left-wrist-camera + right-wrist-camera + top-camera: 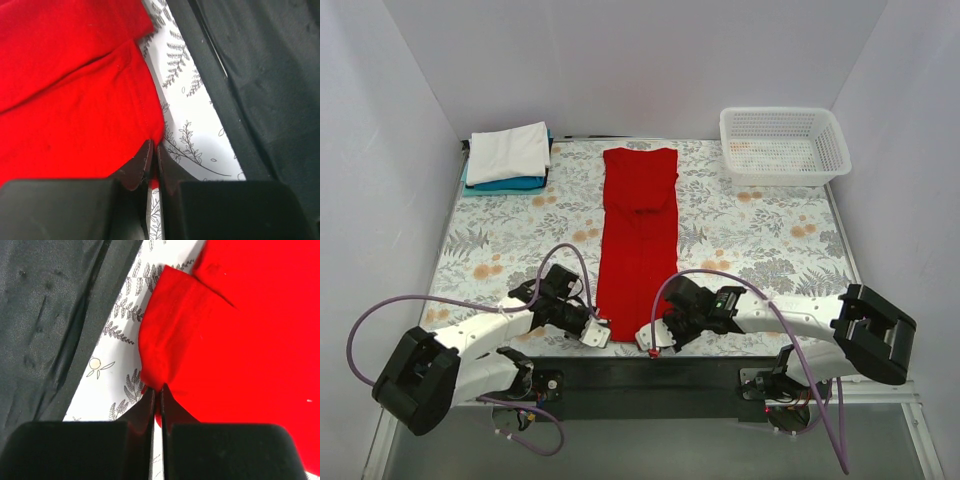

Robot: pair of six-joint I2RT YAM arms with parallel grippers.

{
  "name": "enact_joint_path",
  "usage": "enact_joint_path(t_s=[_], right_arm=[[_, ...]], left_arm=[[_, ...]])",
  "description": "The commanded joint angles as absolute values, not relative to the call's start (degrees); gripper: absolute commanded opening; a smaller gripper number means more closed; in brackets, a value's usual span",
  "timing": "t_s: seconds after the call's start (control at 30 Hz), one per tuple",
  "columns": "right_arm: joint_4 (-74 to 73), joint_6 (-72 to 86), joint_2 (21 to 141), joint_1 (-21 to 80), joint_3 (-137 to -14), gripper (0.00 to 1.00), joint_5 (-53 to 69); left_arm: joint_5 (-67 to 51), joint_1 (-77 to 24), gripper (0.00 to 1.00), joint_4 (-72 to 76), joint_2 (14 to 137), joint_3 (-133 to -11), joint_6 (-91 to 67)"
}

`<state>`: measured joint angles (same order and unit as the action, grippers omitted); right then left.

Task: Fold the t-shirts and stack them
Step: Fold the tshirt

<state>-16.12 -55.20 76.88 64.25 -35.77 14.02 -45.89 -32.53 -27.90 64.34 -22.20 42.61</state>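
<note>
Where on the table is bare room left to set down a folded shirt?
Bare tablecloth lies right of the red t-shirt, nearer than the white basket, and left of it, nearer than the folded stack. The near edge is crowded: left gripper and right gripper pinch the shirt's corners.

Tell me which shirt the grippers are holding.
The red shirt, laid out long in the middle, with the left gripper and right gripper shut on its near corners. The white shirt and blue shirt sit folded, stacked at the far left.
</note>
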Motion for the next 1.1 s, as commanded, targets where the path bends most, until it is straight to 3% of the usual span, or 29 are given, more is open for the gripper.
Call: enact_joint_path(t_s=[0.0, 0.17, 0.37, 0.6, 1.07], right_arm=[[-20.73, -53.27, 74.73, 64.34, -35.76, 0.01, 13.18], [-24.69, -50.89, 68.74, 62.94, -41.03, 0.01, 13.97], [-26.54, -51.94, 70.39, 52.75, -49.29, 0.01, 17.92], [-26.72, -55.89, 82.42, 39.84, -62.56, 0.01, 21.79], [-26.54, -60.29, 105.81, 29.27, -85.95, 0.01, 25.14]], left_arm=[[-46.31, -34.19, 0.00, -29.79, 59.26, -24.60, 36.14], [-47.20, -34.19, 0.00, -31.83, 54.93, -29.79, 22.72], [-46.84, -31.56, 0.00, -26.65, 61.42, -37.78, 17.05], [-49.83, -22.68, 0.00, -21.10, 76.27, -49.29, 15.47], [-48.87, -14.77, 0.00, -12.22, 103.52, -71.01, 13.10]])
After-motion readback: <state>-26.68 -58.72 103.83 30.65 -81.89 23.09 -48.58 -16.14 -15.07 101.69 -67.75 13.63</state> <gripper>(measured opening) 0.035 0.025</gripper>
